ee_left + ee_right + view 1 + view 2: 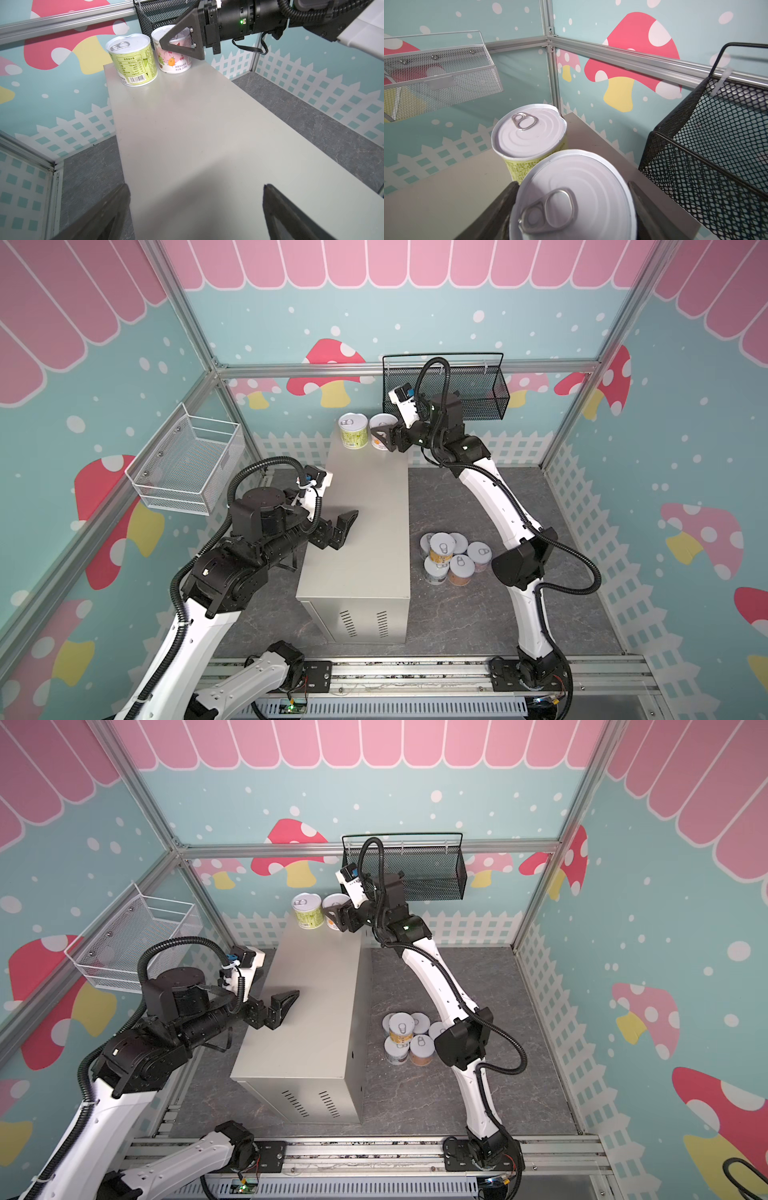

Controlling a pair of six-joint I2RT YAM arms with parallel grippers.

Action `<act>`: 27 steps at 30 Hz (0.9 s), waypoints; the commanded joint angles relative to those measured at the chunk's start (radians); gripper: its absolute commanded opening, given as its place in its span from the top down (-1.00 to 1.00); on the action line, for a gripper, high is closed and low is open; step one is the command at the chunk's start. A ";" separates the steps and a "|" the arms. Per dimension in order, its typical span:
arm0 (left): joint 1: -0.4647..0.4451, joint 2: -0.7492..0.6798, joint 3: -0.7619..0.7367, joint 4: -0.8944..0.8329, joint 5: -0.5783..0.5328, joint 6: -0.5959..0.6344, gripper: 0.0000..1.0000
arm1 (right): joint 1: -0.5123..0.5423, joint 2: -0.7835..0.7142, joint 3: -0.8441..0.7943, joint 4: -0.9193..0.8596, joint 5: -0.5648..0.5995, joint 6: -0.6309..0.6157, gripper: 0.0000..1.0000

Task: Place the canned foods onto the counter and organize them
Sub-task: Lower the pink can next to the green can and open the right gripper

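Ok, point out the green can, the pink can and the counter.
green can (354, 438), a top view, on its label.
pink can (176, 65), left wrist view, on its label.
counter (370, 497), a top view, bare flat top.

The green can (133, 62) and pink can (174, 64) have white lids, the counter (197, 135) is beige-grey

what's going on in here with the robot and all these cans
The right end effector is closed around a pink can standing at the far end of the counter, right beside a green can already placed there. The left end effector hangs open and empty over the middle of the counter. Six more cans sit bunched on the floor beside the counter, not yet put up.
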 commanded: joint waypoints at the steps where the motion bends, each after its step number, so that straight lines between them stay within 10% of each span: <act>1: 0.008 -0.017 -0.011 0.018 0.013 0.023 -0.99 | -0.001 0.072 -0.013 -0.107 0.019 -0.025 -0.40; 27: 0.018 -0.016 -0.017 0.026 0.026 0.017 -0.99 | -0.003 0.044 -0.013 -0.098 0.015 -0.027 -0.64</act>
